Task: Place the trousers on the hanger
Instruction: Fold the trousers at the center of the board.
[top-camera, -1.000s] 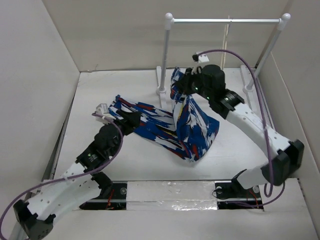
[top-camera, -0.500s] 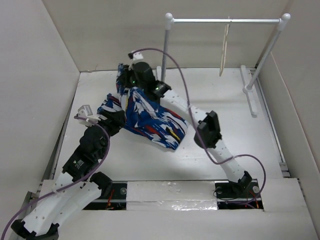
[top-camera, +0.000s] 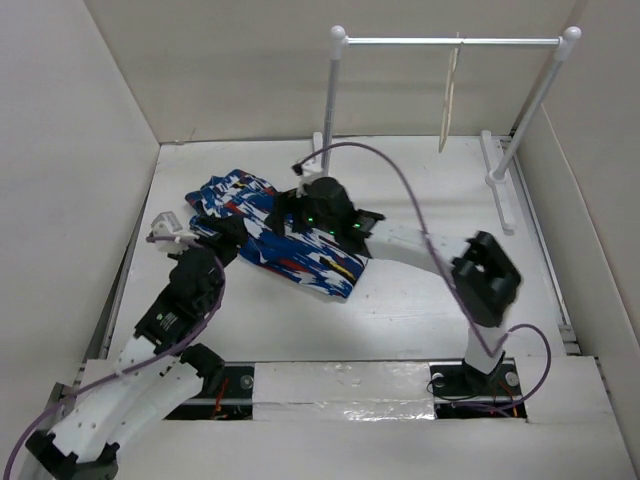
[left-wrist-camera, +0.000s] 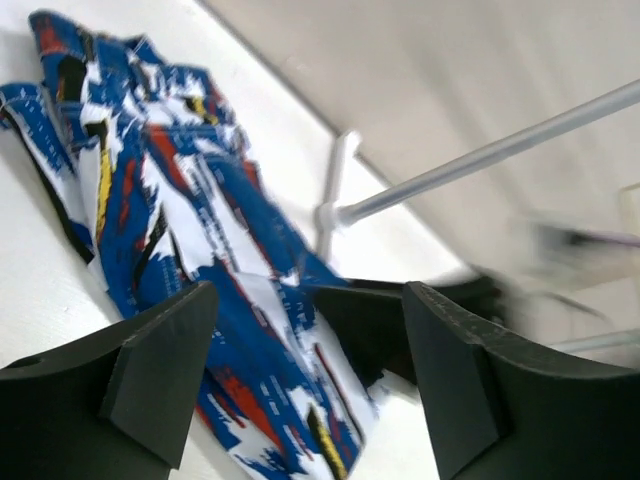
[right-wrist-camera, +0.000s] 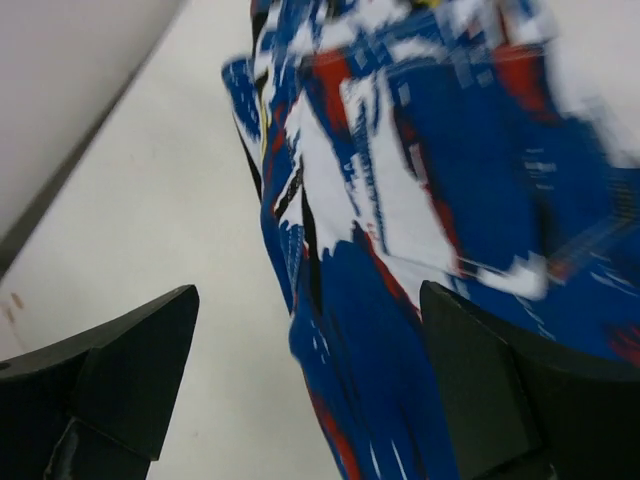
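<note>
Between the fingers of the right gripper (right-wrist-camera: 308, 300) nothing is caught. They stand wide apart, hovering just over the trousers (right-wrist-camera: 420, 180), with cloth below and ahead of them and bare table (right-wrist-camera: 150, 200) off to one side. The left gripper (left-wrist-camera: 310, 295) is spread wide too. It hovers well above the table at the near edge of the same heap, the cloth lying just past its fingertips rather than between them, as far as I can make out.

So the trousers lie loose on the table, under the right gripper and in front of the left one. Well beyond both, towards the far right corner, the hanger (top-camera: 449, 95) dangles edge-on from the rack (top-camera: 450, 42), well apart from the cloth.

I'd judge the trousers to be light, limp and easy to pinch. Lifted from one point, they would likely sag and trail, and they may slip off a thin bar. A raised fold or a hem looks like the surest place to grip, ideally one end in each gripper so that the cloth hangs straight.

They are royal blue, slashed with jagged white, red, black and yellow. Right now they are bunched and folded over themselves, and I can't tell which end is the waist.
</note>
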